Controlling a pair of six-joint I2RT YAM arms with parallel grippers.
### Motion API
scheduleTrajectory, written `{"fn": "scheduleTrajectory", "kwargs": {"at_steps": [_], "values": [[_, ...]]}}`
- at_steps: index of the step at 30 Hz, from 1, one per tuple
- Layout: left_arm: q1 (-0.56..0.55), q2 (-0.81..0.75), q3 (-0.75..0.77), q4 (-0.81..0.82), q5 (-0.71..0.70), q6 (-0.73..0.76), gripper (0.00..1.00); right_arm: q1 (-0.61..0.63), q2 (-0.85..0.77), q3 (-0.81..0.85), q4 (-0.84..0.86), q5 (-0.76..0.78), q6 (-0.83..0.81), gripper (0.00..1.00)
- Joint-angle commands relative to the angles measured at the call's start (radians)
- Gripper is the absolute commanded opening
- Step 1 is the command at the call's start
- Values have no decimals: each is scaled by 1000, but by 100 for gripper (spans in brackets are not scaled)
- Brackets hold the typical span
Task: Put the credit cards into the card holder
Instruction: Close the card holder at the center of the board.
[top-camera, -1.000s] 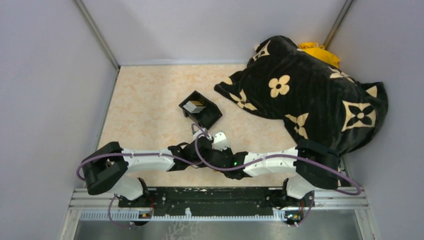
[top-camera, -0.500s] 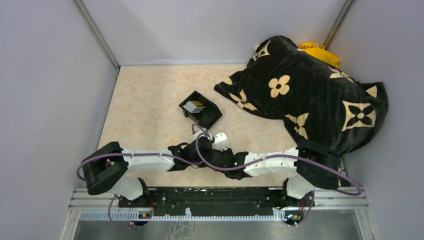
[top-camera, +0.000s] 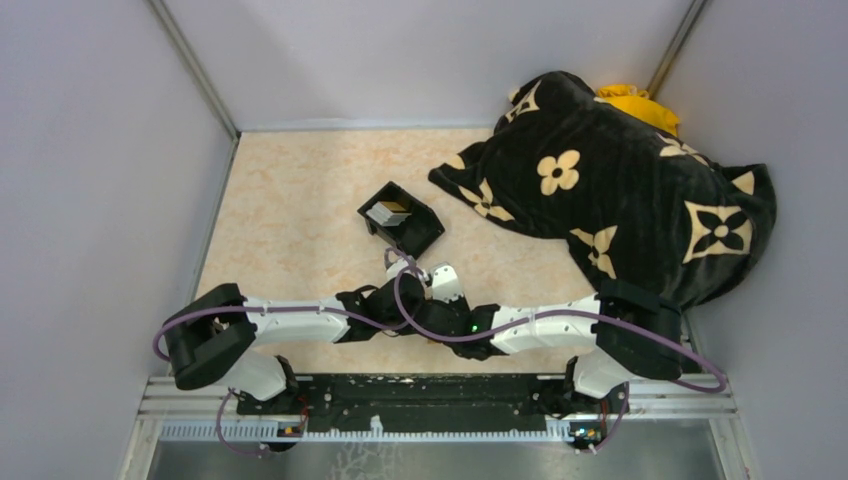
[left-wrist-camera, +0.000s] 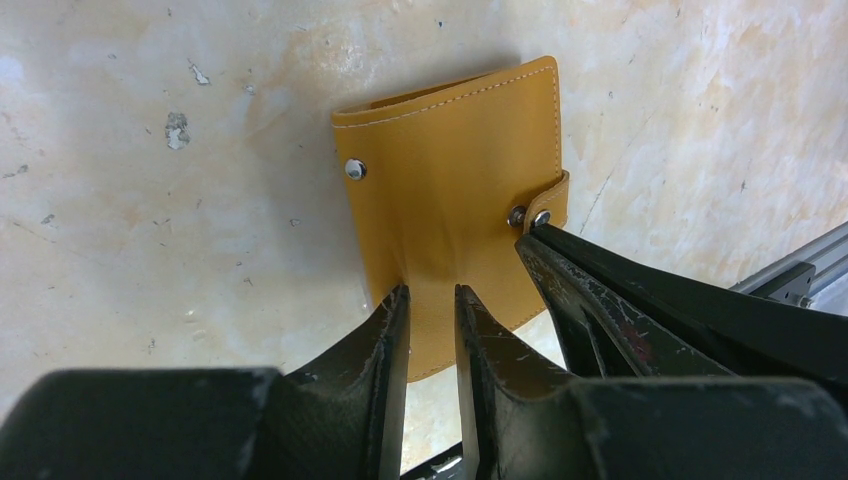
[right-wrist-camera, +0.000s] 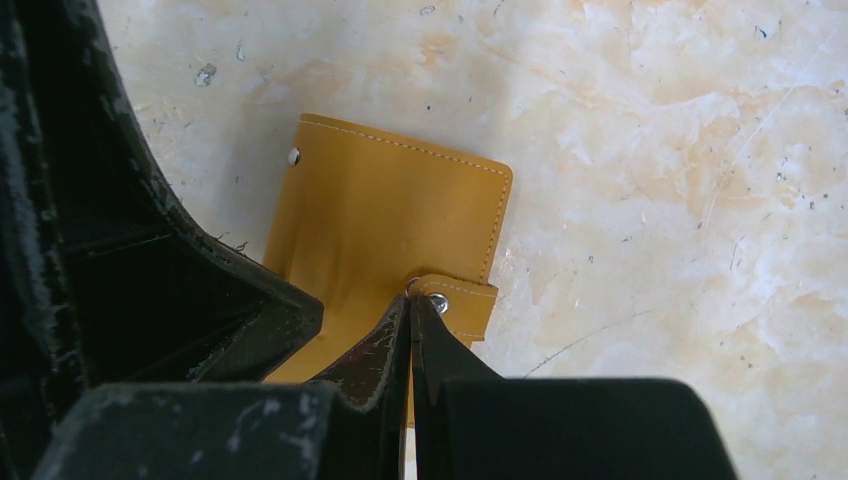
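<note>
Lab robot cell, grey walls (top-camera: 90, 150), aluminium rail (top-camera: 175, 405)

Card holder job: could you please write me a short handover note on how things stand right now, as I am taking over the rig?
The left gripper is nearly shut and sits over the face of the card holder, pinching nothing.
The right gripper is shut at the snap tab, apparently gripping it.
The card holder lies closed on the table, under both wrists.
The cards sit stacked in the black box, further back.
Done: both grippers are at the holder.
Left: open it, fetch the cards and slot them in.
</note>
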Motion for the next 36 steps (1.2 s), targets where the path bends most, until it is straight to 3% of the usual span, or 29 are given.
{"fn": "scheduleTrajectory", "kwargs": {"at_steps": [1,17,27,36], "values": [[-11,29,15,-18,-4,22,30,-9,-27,-9,28,-15,-16,2],[-11,38,25,-27,-4,24,30,-16,-44,2,64,-29,-50,3],[-11,28,24,-30,-10,25,30,-16,-53,27,36,-1,-84,20],[-10,19,21,-32,-16,26,30,-15,-45,44,8,16,-100,23]]}}
